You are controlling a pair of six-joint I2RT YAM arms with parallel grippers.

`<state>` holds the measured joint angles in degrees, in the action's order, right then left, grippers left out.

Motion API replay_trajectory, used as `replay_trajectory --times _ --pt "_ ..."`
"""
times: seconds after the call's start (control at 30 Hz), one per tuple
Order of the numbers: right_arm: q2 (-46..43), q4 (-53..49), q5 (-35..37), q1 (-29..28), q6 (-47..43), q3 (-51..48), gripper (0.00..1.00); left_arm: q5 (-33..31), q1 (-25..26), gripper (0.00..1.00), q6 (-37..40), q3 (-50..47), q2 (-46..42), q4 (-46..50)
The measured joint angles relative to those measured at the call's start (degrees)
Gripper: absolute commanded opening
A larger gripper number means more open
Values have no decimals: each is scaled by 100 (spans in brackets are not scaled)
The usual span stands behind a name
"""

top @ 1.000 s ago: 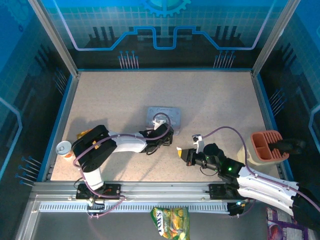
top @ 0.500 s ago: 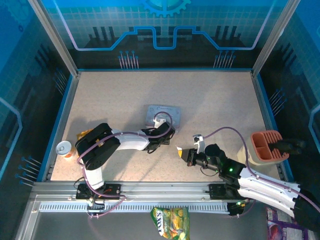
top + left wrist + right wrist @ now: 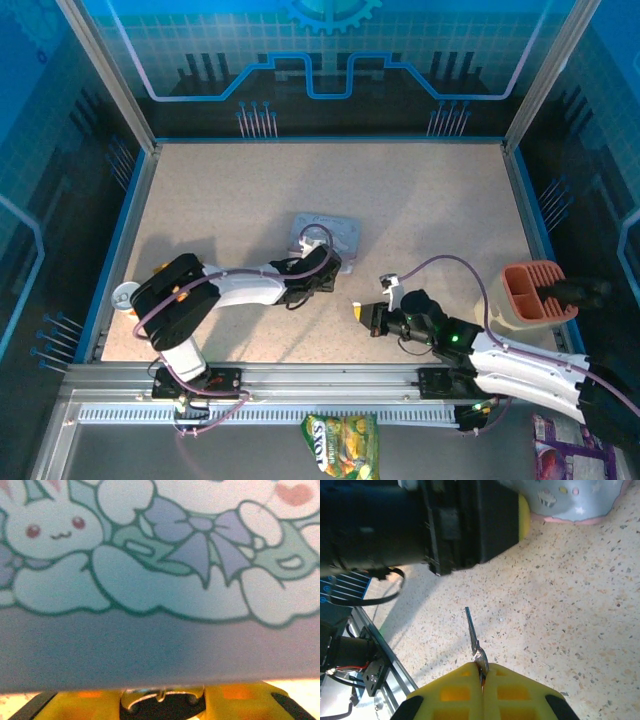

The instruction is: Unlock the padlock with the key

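Top external: left hand [image 3: 324,262] now nearer tin [image 3: 336,228], grip unclear; right hand [image 3: 481,675] tight on key [image 3: 471,630].

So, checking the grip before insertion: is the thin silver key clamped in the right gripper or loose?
Clamped: the right gripper's yellow fingers meet on the thin silver key's head, blade pointing out.

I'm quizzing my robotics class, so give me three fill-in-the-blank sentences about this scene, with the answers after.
1. The right gripper is shut on a thin metal ___.
2. The tin before the left wrist camera bears a white ___ with red eyes.
3. On the table, the orange holder stands at the ___ edge.
Missing words: key; rabbit; right.
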<state>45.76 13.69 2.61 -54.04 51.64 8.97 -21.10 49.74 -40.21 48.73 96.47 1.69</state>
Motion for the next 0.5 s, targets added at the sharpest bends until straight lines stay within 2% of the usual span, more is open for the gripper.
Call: replay_trajectory --times 0.27,0.4,0.5 --pt "1176 1169 472 -538 24 -42 0 765 -2 22 -807 -378 -767 57" --pt "1751 1836 708 -704 20 -94 0 1045 -9 25 -1239 -509 -1005 70" --pt "1954 2181 881 -855 -31 -111 0 1211 -24 23 -1523 -632 -1187 94"
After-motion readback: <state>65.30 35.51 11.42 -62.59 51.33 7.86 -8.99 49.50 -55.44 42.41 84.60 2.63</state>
